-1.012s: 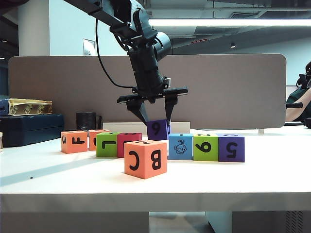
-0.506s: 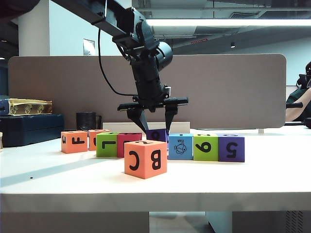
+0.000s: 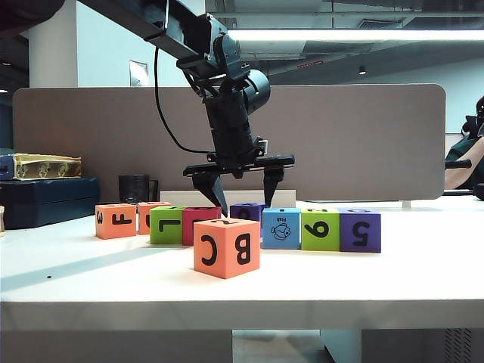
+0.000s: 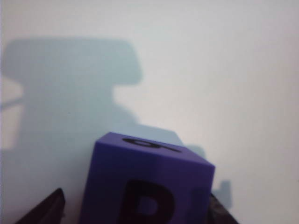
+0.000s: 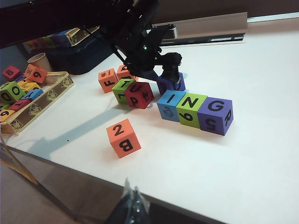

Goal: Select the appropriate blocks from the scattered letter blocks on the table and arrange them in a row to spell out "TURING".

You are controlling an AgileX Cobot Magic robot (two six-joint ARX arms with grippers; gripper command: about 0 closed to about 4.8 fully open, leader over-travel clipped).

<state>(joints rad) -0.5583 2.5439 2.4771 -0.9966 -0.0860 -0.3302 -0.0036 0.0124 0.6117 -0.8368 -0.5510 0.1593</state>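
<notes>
Six letter blocks form the working row on the counter: a lime green block, a magenta block, a purple block, a blue fish block, a second lime green block and a purple "5" block. The left gripper hangs directly over the purple block, fingers pointing down. Its jaws are spread, one finger on each side of the block, and a gap shows between each finger and the block. The block sits on the counter between the magenta block and the blue fish block, set slightly behind the line of the others. In the left wrist view the purple block fills the space between the two dark fingertips, with a letter "R", partly cut off, on the face toward the camera.

An orange "B C" block stands alone, nearer the front edge than the jaws. Two orange blocks stand beyond the lime green end of the row.

The right gripper is well apart from the row, off the counter's front edge, its jaws pressed together.
</notes>
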